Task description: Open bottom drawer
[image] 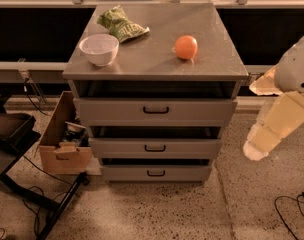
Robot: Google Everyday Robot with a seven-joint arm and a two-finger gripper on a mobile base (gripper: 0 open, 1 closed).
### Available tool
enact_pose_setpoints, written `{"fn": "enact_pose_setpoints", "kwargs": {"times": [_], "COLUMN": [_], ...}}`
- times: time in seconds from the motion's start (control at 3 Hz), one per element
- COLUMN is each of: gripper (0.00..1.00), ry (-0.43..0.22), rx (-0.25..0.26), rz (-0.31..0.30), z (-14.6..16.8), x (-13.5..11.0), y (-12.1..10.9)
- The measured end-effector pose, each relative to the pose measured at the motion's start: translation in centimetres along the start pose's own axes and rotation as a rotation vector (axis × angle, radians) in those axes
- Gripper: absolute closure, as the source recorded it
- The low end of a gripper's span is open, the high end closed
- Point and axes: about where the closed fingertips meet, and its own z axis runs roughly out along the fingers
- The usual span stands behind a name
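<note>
The grey metal cabinet stands in the middle of the camera view with three drawers. The bottom drawer is the lowest one, a shallow grey front with a small black bar handle; it looks pushed in, with a dark gap above it. The middle drawer and the taller top drawer sit above it. My arm comes in from the right edge, and my gripper hangs at its lower end, right of the cabinet at middle-drawer height and apart from it.
On the cabinet top lie a white bowl, a green bag and an orange. A cardboard box with clutter stands on the floor left of the cabinet. Black stand legs and cables lie on the speckled floor.
</note>
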Motion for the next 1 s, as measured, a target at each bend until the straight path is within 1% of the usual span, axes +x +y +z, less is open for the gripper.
{"fn": "enact_pose_setpoints", "kwargs": {"times": [0.33, 0.67, 1.0], "gripper": [0.0, 0.0, 0.0], "ry": [0.069, 0.123, 0.164], "rx": [0.075, 0.155, 0.226], "rz": [-0.016, -0.017, -0.029], "z": [4.2, 9.4, 15.0], "x": [1.2, 3.1, 4.7], "y": [-1.3, -4.8, -9.1]}}
